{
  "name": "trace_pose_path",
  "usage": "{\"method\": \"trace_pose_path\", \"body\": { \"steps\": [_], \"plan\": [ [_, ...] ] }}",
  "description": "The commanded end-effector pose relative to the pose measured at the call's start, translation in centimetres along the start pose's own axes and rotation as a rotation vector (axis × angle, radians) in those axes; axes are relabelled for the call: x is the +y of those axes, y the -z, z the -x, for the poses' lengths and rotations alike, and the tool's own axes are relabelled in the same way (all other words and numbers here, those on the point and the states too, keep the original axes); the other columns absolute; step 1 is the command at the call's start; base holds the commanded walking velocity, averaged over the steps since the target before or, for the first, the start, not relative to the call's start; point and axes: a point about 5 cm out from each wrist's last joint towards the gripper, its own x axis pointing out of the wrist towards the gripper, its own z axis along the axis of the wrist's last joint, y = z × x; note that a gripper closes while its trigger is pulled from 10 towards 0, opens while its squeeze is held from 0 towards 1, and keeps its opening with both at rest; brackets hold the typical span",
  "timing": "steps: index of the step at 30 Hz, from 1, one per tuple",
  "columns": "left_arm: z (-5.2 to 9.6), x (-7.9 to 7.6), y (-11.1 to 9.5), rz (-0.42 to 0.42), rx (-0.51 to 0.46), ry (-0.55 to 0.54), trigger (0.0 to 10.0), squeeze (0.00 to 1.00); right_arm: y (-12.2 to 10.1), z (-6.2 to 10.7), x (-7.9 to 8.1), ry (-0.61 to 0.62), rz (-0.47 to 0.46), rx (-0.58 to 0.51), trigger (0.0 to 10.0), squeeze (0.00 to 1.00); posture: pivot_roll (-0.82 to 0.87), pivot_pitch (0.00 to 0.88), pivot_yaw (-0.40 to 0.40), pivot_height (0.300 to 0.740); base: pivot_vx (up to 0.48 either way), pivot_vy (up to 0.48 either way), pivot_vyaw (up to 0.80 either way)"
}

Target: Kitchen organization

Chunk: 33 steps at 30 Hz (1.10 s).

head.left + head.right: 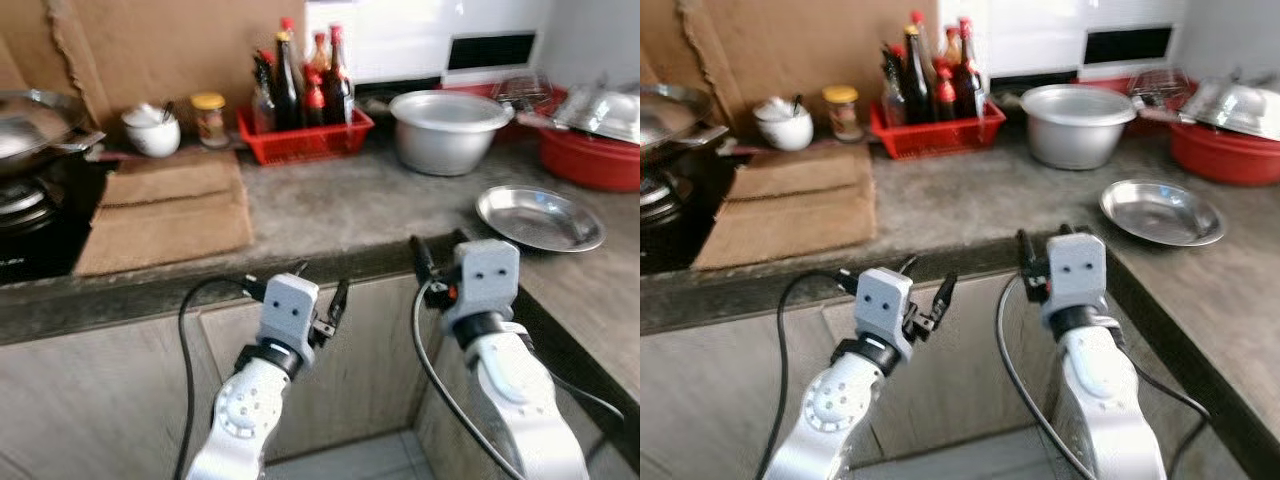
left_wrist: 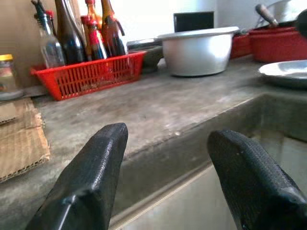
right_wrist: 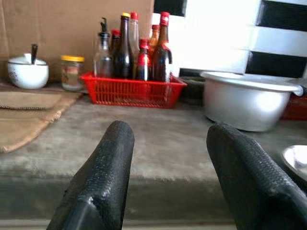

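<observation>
Both grippers wait parted and empty at the counter's front edge, with nothing yet picked for tidying.

The left gripper (image 1: 322,300) and right gripper (image 1: 432,268) each hold their two black fingers well apart, gripping nothing, above the lip of the grey countertop (image 1: 340,205). The robot could knock a finger against that lip if an arm drops straight down. A reach to the back of the countertop could topple the tall sauce bottles (image 1: 305,80) crowded in the red basket (image 1: 305,137). The shallow steel plate (image 1: 540,218) lies flat near the countertop's front right, nearest the right gripper; it looks thin, smooth and likely slippery to pinch by its rim. The aluminium pot (image 1: 448,128) stands behind it.
</observation>
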Motion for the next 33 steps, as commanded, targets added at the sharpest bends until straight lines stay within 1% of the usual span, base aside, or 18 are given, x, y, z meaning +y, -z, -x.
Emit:
{"method": "trace_pose_path", "body": {
  "steps": [1, 5, 13, 15, 17, 19, 22, 25, 28, 33],
  "plan": [
    [-0.2, -0.7, -0.3, 0.013, -0.012, 0.024, 10.0, 0.0, 0.1, 0.0, -0.8, 0.028, 0.016, 0.005, 10.0, 0.0, 0.05, 0.022, -0.031, 0.74, 0.3, 0.0, -0.77],
    [-0.3, -0.8, -0.1, 0.012, -0.001, 0.027, 10.0, 0.0, 0.1, -0.2, -1.0, 0.033, 0.022, 0.008, 10.0, 0.0, 0.05, 0.016, -0.031, 0.74, 0.301, 0.0, -0.8],
    [-0.1, -0.9, 0.0, 0.011, -0.002, 0.04, 10.0, 0.0, -0.2, -0.5, -1.3, 0.042, 0.028, -0.005, 10.0, 0.0, 0.05, 0.007, -0.028, 0.74, 0.303, 0.0, 0.0],
    [-0.2, -0.9, 0.0, 0.011, -0.003, 0.04, 10.0, 0.0, -0.2, -0.6, -1.4, 0.044, 0.031, -0.005, 10.0, 0.0, 0.05, 0.007, -0.028, 0.74, 0.307, 0.0, -0.8],
    [-0.2, -0.9, 0.0, 0.012, -0.004, 0.038, 10.0, 0.0, -0.2, -0.6, -1.5, 0.044, 0.033, -0.007, 10.0, 0.0, 0.05, 0.007, -0.028, 0.74, 0.296, 0.0, 0.0],
    [-0.2, -0.9, 0.2, 0.022, 0.017, 0.035, 10.0, 0.0, -0.2, -0.7, -1.5, 0.045, 0.033, -0.006, 10.0, 0.0, 0.05, 0.01, -0.029, 0.74, 0.0, 0.0, 0.0],
    [-0.2, -1.0, 0.2, 0.021, 0.017, 0.042, 10.0, 0.0, -0.2, -0.8, -1.6, 0.048, 0.032, -0.004, 10.0, 0.0, 0.05, 0.01, -0.029, 0.74, 0.0, 0.0, 0.0],
    [-0.1, -1.1, 0.3, 0.023, 0.021, 0.05, 10.0, 0.0, -0.3, -0.9, -1.6, 0.054, 0.043, 0.001, 10.0, 0.0, 0.05, 0.022, -0.033, 0.74, 0.0, 0.0, -0.8],
    [0.0, -1.3, 0.4, 0.031, 0.03, 0.053, 10.0, 0.0, -0.2, -1.0, -1.7, 0.062, 0.052, 0.011, 10.0, 0.0, 0.05, 0.028, -0.034, 0.74, 0.0, 0.0, 0.0],
    [0.0, -1.2, 0.5, 0.03, 0.033, 0.049, 10.0, 0.0, 0.2, -1.1, -2.1, 0.092, 0.04, 0.037, 10.0, 0.0, 0.05, 0.034, -0.035, 0.74, 0.0, 0.0, 0.0]
  ]
}}
